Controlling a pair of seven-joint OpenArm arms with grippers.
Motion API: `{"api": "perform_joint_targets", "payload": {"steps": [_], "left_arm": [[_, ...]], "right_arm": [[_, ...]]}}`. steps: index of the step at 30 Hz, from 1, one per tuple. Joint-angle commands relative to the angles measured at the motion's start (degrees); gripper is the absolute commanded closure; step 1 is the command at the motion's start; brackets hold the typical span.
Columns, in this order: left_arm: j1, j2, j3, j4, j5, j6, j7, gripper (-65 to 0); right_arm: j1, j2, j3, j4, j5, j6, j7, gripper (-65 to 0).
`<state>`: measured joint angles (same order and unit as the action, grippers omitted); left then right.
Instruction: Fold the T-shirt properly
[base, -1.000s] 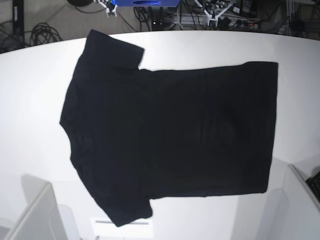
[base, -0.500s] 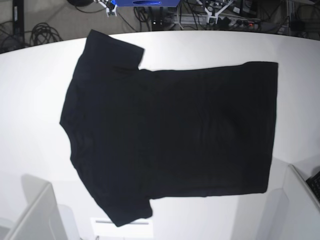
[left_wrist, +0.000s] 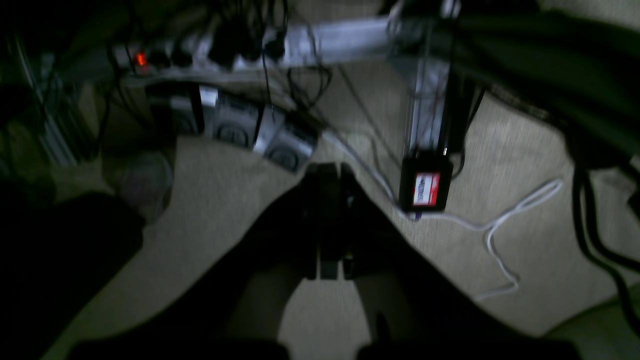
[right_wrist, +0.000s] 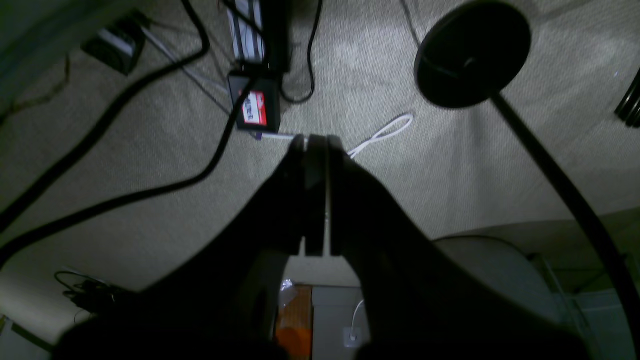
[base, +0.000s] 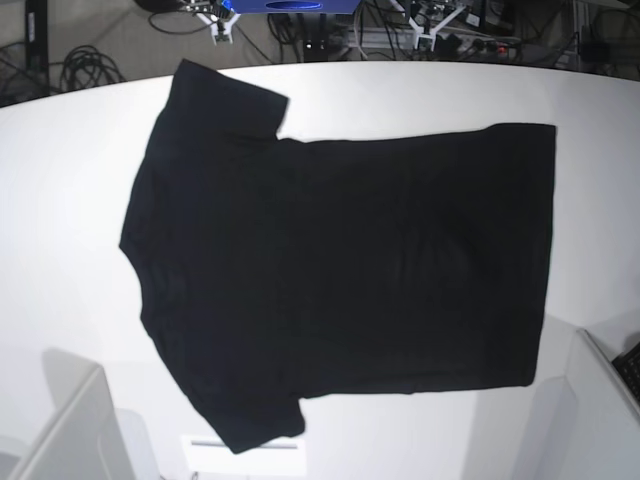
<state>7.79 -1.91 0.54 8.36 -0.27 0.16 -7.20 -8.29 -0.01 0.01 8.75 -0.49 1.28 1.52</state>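
The T-shirt (base: 340, 270) lies spread flat on the white tabletop (base: 60, 200), plain black side up, collar and shoulders toward the left of the base view and the hem toward the right, one sleeve pointing to the far edge and the other to the near edge. No gripper appears in that view, so both are well away from the cloth.

From where the right wrist camera looks, the right gripper (right_wrist: 314, 142) hangs over beige carpet (right_wrist: 150, 150) with its jaws pressed together, nothing between them. To its left a thick black cable (right_wrist: 125, 130) snakes across the floor; just beyond the fingertips sits a small black box with a red label (right_wrist: 254, 109), and a white cord (right_wrist: 385, 132) loops off to the right of the tips. Farther right stands a round black stand base (right_wrist: 472, 52).

The left gripper (left_wrist: 327, 172) is likewise closed and empty, though that picture is dark and blurred. Beyond it on the left runs a power strip (left_wrist: 210, 50) with a red light, with grey adapters (left_wrist: 250, 132) nearer. To the right of the tips is what looks like the same red-labelled box (left_wrist: 426, 187), with a white cord (left_wrist: 500, 235) trailing further right.
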Motion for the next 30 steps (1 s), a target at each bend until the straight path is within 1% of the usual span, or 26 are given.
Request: {"api": "perform_joint_targets", "payload": {"steps": [1, 10, 11, 14, 16, 17, 21, 24, 30], "left_arm": [[0.96, -0.07, 0.04, -0.05, 0.32, 0.23, -0.49, 0.0], [1.92, -0.07, 0.04, 0.04, 0.58, 0.23, -0.93, 0.0], [1.92, -0.07, 0.12, 0.04, 0.58, 0.23, -0.93, 0.0], [2.01, -0.07, 0.12, 0.04, 0.58, 0.23, -1.11, 0.0], [2.71, -0.07, 0.12, 0.04, 0.58, 0.23, -3.30, 0.0], [3.42, -0.15, 0.12, 0.12, 0.58, 0.23, -5.33, 0.0], [6.14, -0.24, 0.21, 2.15, 0.67, 0.14, -11.83, 0.0], [7.72, -1.12, 0.21, 4.08, 0.67, 0.14, -13.33, 0.0], [10.89, -2.44, 0.21, 8.91, 0.67, 0.14, -13.24, 0.0]], "right_arm": [[-0.54, 0.14, -0.14, 0.08, -0.08, -0.09, -0.24, 0.0], [-0.54, 0.85, -0.14, 0.17, -0.08, -0.09, -0.07, 0.0], [-0.54, 0.85, -0.14, 0.17, -0.08, -0.09, 0.46, 0.0], [-1.68, 0.85, -0.14, 0.17, -0.08, -0.09, 4.50, 0.0], [-2.65, 0.85, -0.14, 0.17, -0.17, -0.09, 7.14, 0.0], [-3.09, 0.85, -0.23, 0.17, -0.17, -0.09, 8.11, 0.0], [-4.32, 1.11, -0.23, 0.17, -0.17, -0.09, 10.83, 0.0], [-4.94, 1.99, -0.23, 0.17, -0.17, -0.09, 12.06, 0.0], [-6.25, 2.16, -0.23, 0.61, -0.17, -0.09, 13.21, 0.0]]}}
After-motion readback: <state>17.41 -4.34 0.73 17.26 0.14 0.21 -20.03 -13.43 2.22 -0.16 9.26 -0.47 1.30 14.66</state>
